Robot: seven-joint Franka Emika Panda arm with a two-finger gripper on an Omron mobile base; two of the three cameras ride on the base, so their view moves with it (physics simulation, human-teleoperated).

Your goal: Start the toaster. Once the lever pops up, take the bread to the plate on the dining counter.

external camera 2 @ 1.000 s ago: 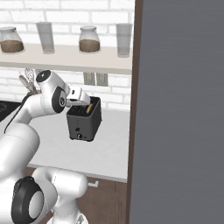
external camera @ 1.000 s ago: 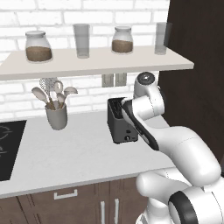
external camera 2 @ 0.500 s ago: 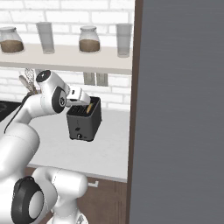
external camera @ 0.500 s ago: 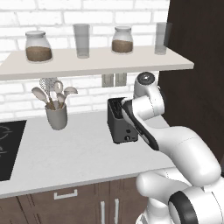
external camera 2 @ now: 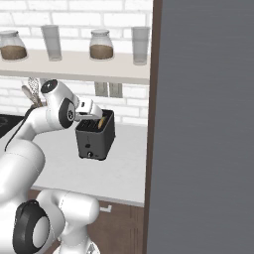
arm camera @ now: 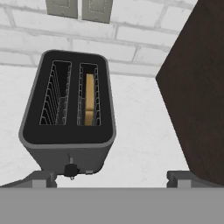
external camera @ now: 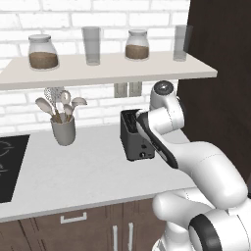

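Note:
The black toaster (external camera: pixel 138 141) (external camera 2: pixel 95 139) (arm camera: pixel 65 134) stands on the white kitchen counter (external camera: pixel 83 171) against the brick wall. The tan bread (arm camera: pixel 89 99) (external camera 2: pixel 101 122) sits down in its right-hand slot; the other slot is empty. A small dark knob (arm camera: pixel 70 169) shows low on the toaster's front. My gripper (arm camera: pixel 111 179) (external camera 2: pixel 93 114) hovers just above the toaster's front edge, open, with nothing between its fingers. The plate and the dining counter are out of view.
A tall dark cabinet (external camera: pixel 218 98) (external camera 2: pixel 203 124) stands close to the toaster's right. A grey utensil pot (external camera: pixel 63 130) and a black hob (external camera: pixel 10 166) lie to the left. A shelf (external camera: pixel 98 71) with jars and glasses hangs overhead. Wall outlets (arm camera: pixel 78 8) sit behind.

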